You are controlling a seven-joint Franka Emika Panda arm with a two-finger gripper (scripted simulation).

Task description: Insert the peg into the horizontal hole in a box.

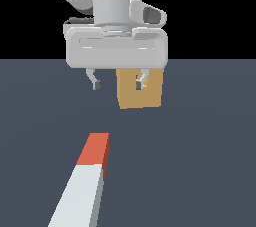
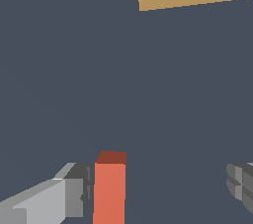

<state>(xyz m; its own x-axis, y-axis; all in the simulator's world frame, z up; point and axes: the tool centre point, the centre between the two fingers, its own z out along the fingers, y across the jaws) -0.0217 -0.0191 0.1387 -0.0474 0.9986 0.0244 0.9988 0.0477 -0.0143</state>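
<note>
Peg flat on worktop, orange-red end toward box, well apart from it. My fingers spread wide, empty, hovering above. Hole partly masked by fingertip. Advice: descend straddling peg, square to its sides, before closing.

Occlusions and cut-offs, both cameras.
In my exterior view the white gripper housing covers the top edge of the tan-orange cube-like box, and one grey fingertip sits over its small square hole. The long white bar-shaped peg with the orange-red end runs off the bottom edge. My wrist view crops the box and the peg's white length.
</note>
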